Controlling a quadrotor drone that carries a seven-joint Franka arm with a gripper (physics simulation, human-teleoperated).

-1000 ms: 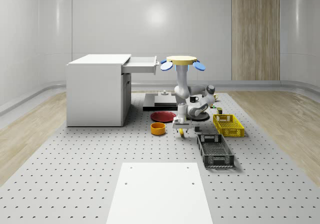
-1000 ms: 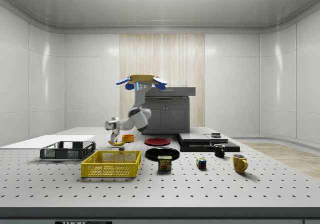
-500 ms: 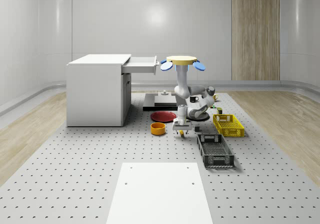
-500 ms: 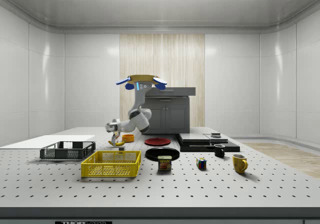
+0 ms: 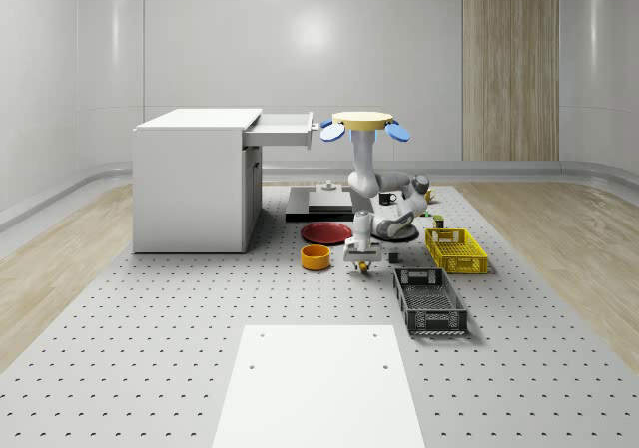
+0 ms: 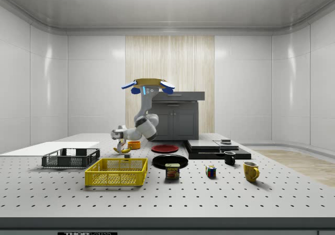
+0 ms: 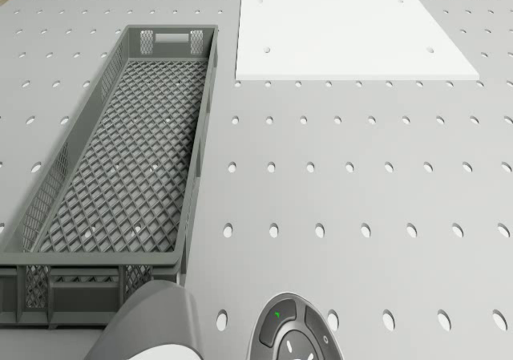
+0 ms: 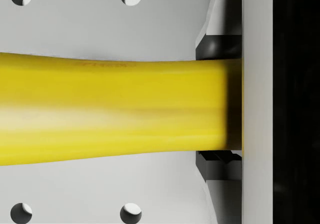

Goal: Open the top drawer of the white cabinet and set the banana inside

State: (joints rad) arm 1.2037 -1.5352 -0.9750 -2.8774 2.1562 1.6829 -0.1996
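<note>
The yellow banana (image 8: 110, 109) lies on the perforated table beside the orange bowl (image 5: 316, 257). My gripper (image 8: 220, 104) points down over it, and its two fingers (image 8: 216, 48) press on the banana's opposite sides, so it is shut on it. In the whole-scene view the gripper (image 5: 363, 258) sits low at the table, and in the side view the gripper (image 6: 121, 146) stands on the banana (image 6: 124, 150). The drone (image 5: 364, 121) hovers above, to the right of the white cabinet (image 5: 190, 184). The cabinet's top drawer (image 5: 285, 129) stands pulled out.
A red plate (image 5: 326, 232) and a black slab (image 5: 319, 205) lie behind the arm. A yellow basket (image 5: 455, 249) and a grey crate (image 5: 429, 301) stand at the whole-scene view's right. A white board (image 5: 319, 383) lies in front. Cups, a can and a cube (image 6: 210, 171) stand at the side view's right.
The hand has sunk a little onto the banana and the elbow has drawn in slightly. The drone and the drawer have stayed where they were.
</note>
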